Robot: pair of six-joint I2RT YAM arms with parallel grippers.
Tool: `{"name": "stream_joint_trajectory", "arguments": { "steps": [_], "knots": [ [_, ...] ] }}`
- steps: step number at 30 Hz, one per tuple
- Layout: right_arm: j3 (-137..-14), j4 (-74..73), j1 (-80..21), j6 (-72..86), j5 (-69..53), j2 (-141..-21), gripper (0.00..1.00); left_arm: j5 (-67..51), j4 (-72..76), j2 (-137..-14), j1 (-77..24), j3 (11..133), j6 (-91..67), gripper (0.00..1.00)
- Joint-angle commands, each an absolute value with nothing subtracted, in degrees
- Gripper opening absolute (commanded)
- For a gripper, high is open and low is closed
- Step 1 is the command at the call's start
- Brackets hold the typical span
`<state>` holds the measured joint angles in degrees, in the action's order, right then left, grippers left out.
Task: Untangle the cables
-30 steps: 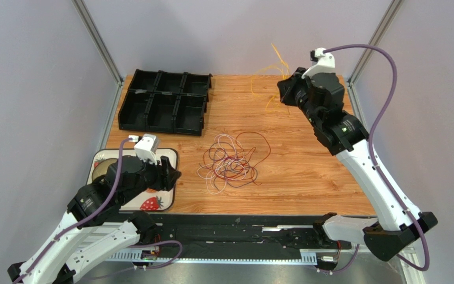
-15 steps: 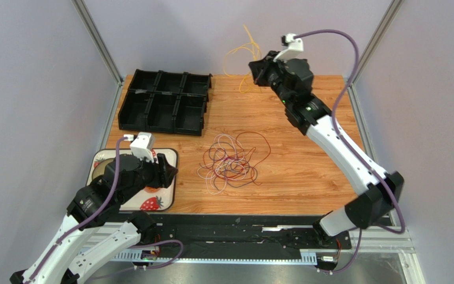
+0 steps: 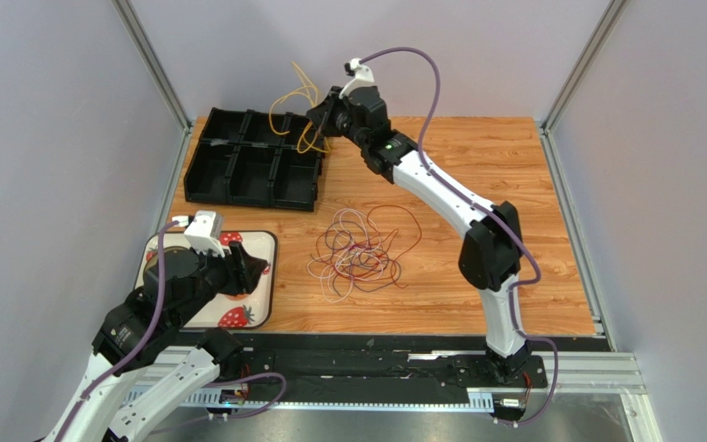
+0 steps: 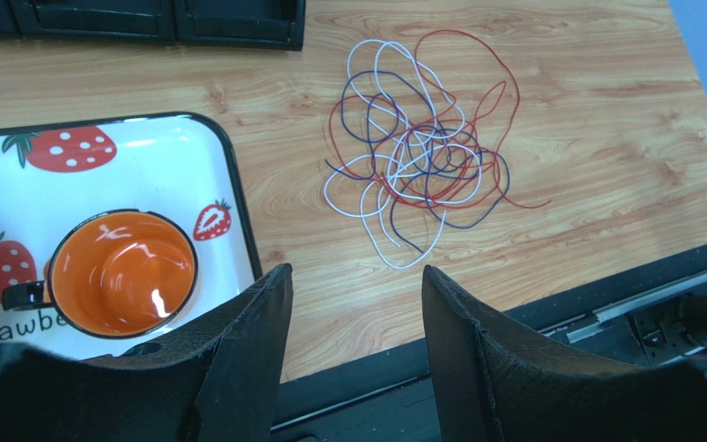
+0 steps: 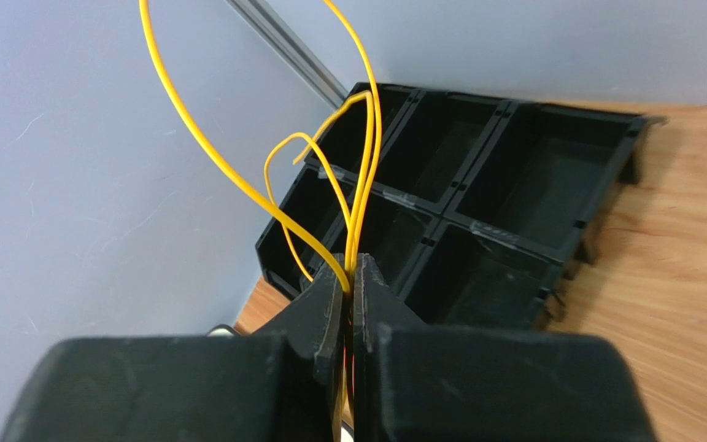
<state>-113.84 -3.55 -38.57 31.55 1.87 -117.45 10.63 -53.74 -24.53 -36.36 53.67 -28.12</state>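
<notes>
Looked like a robot lab cell: grey wall panels (image 3: 44, 138) and aluminium posts (image 3: 152, 64) enclosed a wood-grain table (image 3: 514, 175); mounting rail (image 3: 376, 364) ran along its near edge.

The tangle of cables (image 3: 362, 251) lies mid-worktop (image 3: 551, 258). Behind-left stands a divided bin (image 3: 237, 170); near-left, a tray (image 3: 260, 244) carrying a cup (image 4: 125, 273). The right hand (image 3: 322, 117) holds one cable (image 5: 355, 241) above the bin.

The right fingers (image 5: 322, 308), pinching the yellow cable (image 5: 353, 247), have swung leftward across the bench (image 5: 689, 304). The black tray (image 5: 514, 212) now lies just below them.
</notes>
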Motion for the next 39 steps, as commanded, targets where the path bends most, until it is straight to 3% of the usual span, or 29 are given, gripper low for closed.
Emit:
{"name": "stream_joint_trajectory", "arguments": {
  "steps": [1,7,18,33,39],
  "knots": [
    [-121.4,-1.5,-39.0,40.3,-2.5,-125.8,0.0,11.7,-52.2,-24.4,-36.0,53.4,-27.7,0.62],
    [-128.0,-2.8,-40.9,45.6,-3.5,-136.7,0.0,12.3,-52.5,-25.0,-35.3,53.4,-28.0,0.61],
    [-127.9,-3.9,-41.6,49.0,-2.6,-144.2,0.0,11.5,-52.4,-25.8,-33.8,53.5,-27.7,0.6],
    [-131.4,-16.3,-39.4,40.2,18.2,-145.3,0.0,12.4,-52.6,-26.3,-33.8,53.4,-28.1,0.59],
    [-133.5,-20.2,-39.3,36.4,19.4,-146.4,0.0,12.4,-52.7,-26.5,-33.8,53.5,-28.1,0.58]
  ]
}}
